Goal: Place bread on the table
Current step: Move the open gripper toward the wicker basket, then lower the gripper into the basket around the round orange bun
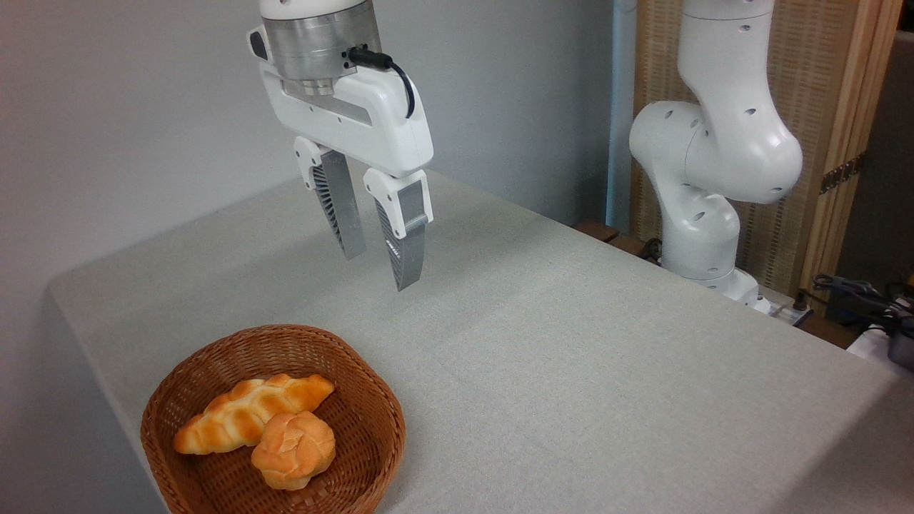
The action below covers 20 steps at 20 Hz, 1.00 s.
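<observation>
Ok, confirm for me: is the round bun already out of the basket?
No, the round bun lies inside the basket, against the braided loaf.
</observation>
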Motion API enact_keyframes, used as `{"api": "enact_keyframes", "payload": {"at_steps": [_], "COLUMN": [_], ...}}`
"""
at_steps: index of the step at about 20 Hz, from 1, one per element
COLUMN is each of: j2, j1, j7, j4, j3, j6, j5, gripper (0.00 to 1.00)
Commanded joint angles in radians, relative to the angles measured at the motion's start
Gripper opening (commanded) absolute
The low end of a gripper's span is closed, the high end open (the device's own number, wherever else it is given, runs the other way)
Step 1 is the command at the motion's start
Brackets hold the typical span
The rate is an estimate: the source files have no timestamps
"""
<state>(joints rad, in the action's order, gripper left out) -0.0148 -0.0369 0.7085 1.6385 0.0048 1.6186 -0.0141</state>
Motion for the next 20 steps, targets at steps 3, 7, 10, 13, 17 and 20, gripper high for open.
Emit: {"api": "enact_keyframes", "payload": {"at_steps": [3,7,10,13,17,20], "j2": [0.012,0.064,0.117,0.163,0.232,0.283], "j1": [-0.008,-0.012,-0.012,-0.012,-0.012,-0.009], "j7": [0.012,0.014,0.014,0.020,0.025,0.025], "j4": [0.023,0.023,0.023,0.023,0.023,0.024], "j3": [0.004,-0.003,-0.032,-0.034,-0.037,-0.066], "j6": [0.133,0.234,0.331,0.404,0.431,0.451], "j5": [-0.009,-0.010,-0.004,-0.003,0.124,0.135], "gripper": [1.00,1.00,1.00,1.00,1.00,1.00]}}
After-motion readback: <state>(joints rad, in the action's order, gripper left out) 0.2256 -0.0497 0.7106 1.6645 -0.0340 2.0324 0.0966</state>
